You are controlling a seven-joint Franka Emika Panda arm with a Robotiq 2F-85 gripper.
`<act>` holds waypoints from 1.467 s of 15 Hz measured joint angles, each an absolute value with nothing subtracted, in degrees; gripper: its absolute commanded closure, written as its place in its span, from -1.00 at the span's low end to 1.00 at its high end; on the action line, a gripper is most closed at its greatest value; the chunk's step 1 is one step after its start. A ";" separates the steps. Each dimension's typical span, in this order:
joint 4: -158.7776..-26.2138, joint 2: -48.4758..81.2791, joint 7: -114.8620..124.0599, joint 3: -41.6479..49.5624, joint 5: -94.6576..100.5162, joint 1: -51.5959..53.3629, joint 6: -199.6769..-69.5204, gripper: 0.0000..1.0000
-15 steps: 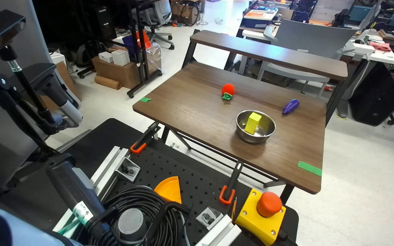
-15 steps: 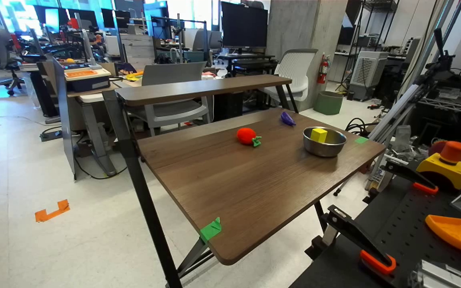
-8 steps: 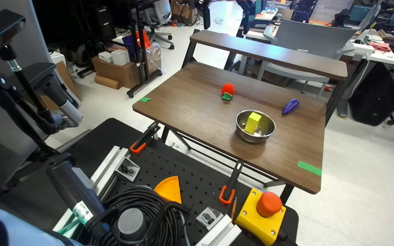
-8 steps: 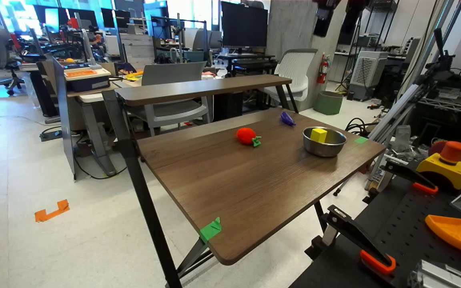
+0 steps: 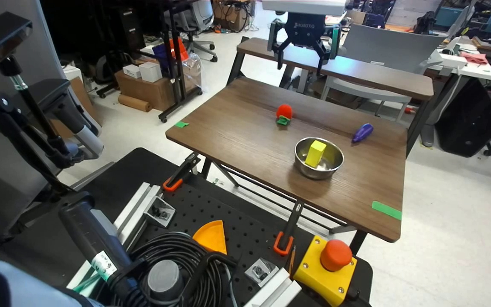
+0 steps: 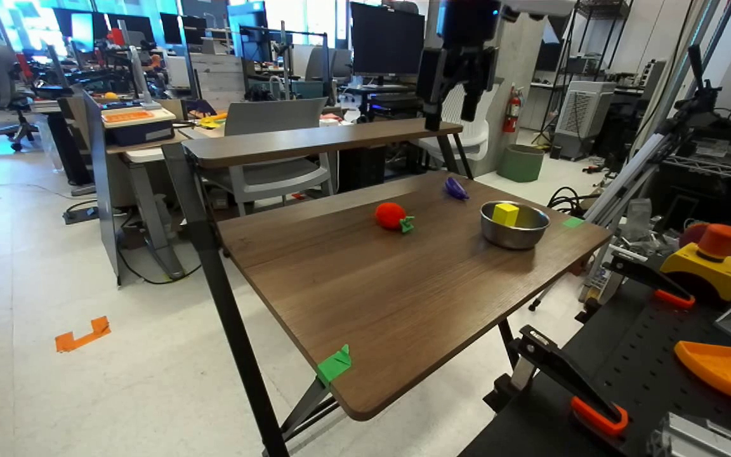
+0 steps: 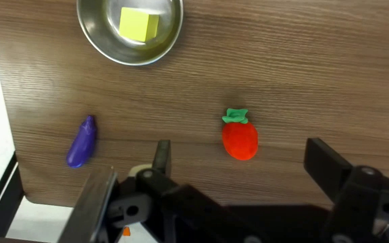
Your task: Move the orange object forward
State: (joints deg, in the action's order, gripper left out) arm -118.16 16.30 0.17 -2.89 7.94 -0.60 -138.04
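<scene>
The orange object (image 5: 284, 111), a red-orange roundish item with a green top, lies on the brown table (image 5: 237, 123). It also shows in an exterior view (image 6: 391, 216), left of the metal bowl. In the wrist view the orange object (image 7: 240, 140) appears between the two fingers, with its green top away from the gripper body. My gripper (image 5: 299, 69) is open and empty, high above the table near the raised shelf. It also shows in an exterior view (image 6: 450, 119) and in the wrist view (image 7: 238, 157). It touches nothing.
A metal bowl (image 5: 328, 170) with a yellow block (image 5: 315, 154) in it stands on the table. A purple eggplant (image 5: 362, 132) lies near the table's side edge. A raised shelf (image 5: 382, 79) runs along the table's back, close to my gripper in view.
My gripper has come into both exterior views from the top and lowered over the back of the table. The orange object, bowl and eggplant have not moved.
</scene>
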 measured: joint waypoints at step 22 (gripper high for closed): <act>-76.09 55.33 0.40 -1.59 7.92 3.99 -118.55 0.16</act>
State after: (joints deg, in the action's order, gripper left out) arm -76.09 55.33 0.40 -1.59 7.92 3.99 -118.55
